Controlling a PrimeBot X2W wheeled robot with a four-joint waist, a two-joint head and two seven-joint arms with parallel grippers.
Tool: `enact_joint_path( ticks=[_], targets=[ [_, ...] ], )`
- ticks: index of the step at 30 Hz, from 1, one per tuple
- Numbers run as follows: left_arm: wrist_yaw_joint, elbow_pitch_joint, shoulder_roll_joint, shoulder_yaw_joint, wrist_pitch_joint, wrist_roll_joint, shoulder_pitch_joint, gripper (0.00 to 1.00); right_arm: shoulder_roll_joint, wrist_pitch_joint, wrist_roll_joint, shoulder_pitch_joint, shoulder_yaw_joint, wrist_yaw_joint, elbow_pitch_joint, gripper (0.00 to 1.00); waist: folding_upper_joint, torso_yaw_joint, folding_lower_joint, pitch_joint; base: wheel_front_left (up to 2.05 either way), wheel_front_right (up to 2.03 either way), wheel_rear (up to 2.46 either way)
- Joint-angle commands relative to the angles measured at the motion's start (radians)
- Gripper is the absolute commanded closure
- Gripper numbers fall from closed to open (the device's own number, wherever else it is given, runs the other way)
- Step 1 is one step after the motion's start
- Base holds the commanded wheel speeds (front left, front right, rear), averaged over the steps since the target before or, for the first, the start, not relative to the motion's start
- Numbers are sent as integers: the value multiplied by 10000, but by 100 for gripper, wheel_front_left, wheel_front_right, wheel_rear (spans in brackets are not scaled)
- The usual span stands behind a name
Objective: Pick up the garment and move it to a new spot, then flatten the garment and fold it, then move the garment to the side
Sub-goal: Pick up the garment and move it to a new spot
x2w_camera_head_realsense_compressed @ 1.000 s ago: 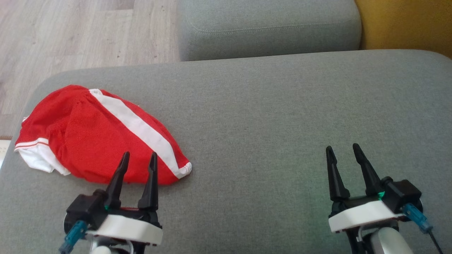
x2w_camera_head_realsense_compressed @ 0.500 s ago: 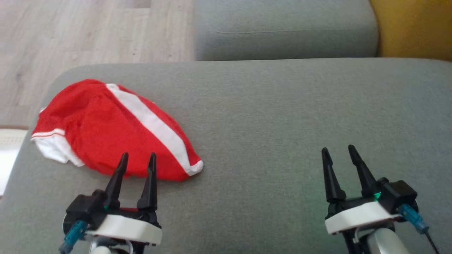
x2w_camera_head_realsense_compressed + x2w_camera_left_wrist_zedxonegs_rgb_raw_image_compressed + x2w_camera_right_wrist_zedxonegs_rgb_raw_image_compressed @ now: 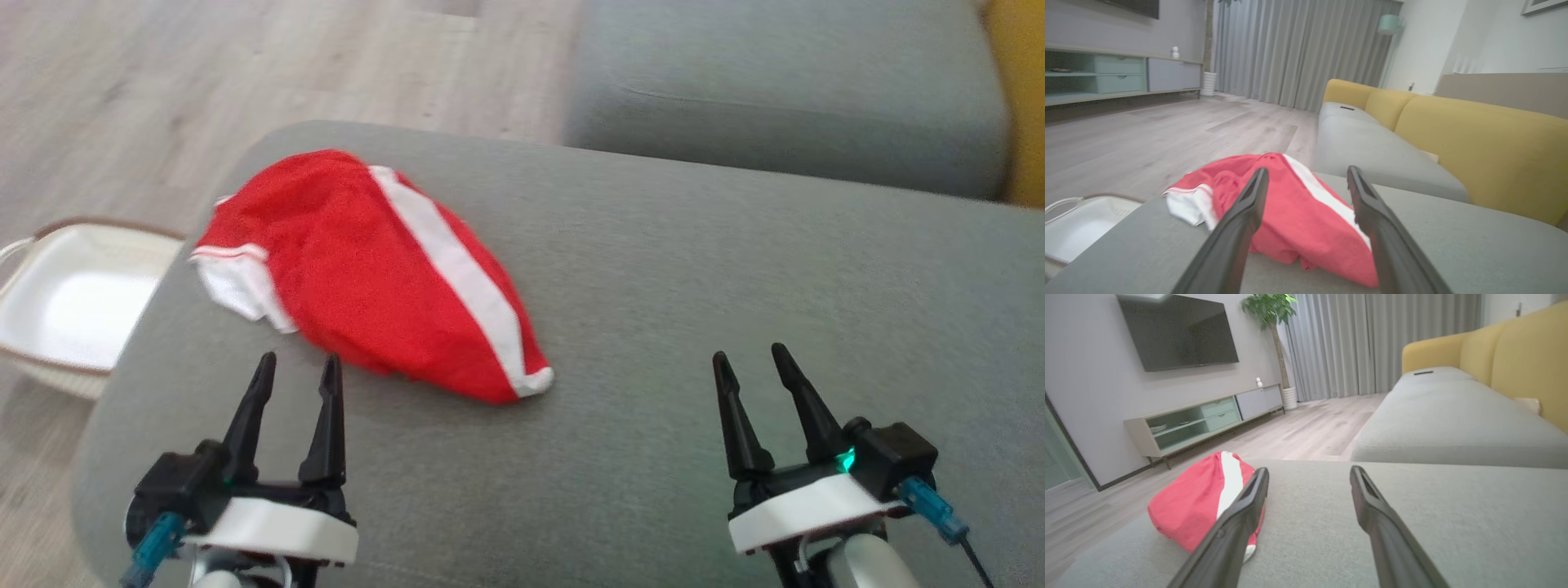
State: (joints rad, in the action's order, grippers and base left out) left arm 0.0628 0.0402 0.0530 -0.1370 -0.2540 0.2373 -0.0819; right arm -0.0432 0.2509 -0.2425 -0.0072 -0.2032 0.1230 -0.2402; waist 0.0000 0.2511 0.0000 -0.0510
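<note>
Seeing the red garment point(image 3: 359, 269) lying crumpled near the left end of the grey cushion point(image 3: 735, 269), just ahead of the left tool point(image 3: 300, 359) and well apart from the right tool point(image 3: 748, 353). Holding both tools spread apart, gripping nothing. Expecting light, limp, sagging mesh fabric; favouring a pinch on the white-striped hem corner point(image 3: 535, 380) nearest the tools
</note>
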Motion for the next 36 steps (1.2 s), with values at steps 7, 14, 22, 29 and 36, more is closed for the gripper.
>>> enact_joint_path(
  ticks=[7,14,22,29,36],
  targets=[
    [156,-288,-28,641,-78,-278,134,0,-70,109,-332,-176,-371,77,297,0,0,1209,0,-148,0,0,0],
    [284,-283,-28,859,-78,-362,143,0,-70,109,-445,-147,-502,77,286,0,0,1435,0,-121,0,0,0],
    [512,211,12,1119,-78,-514,788,0,-70,109,-300,-362,-462,77,339,0,0,987,0,454,0,0,0],
    [660,1382,975,748,-67,-440,2890,0,-70,109,96,-908,-127,77,458,0,0,437,0,1561,0,0,0],
    [675,3383,2800,-1263,2079,1261,6836,0,-70,109,547,-1715,146,77,783,0,0,-152,0,2929,0,0,0]
  ],
)
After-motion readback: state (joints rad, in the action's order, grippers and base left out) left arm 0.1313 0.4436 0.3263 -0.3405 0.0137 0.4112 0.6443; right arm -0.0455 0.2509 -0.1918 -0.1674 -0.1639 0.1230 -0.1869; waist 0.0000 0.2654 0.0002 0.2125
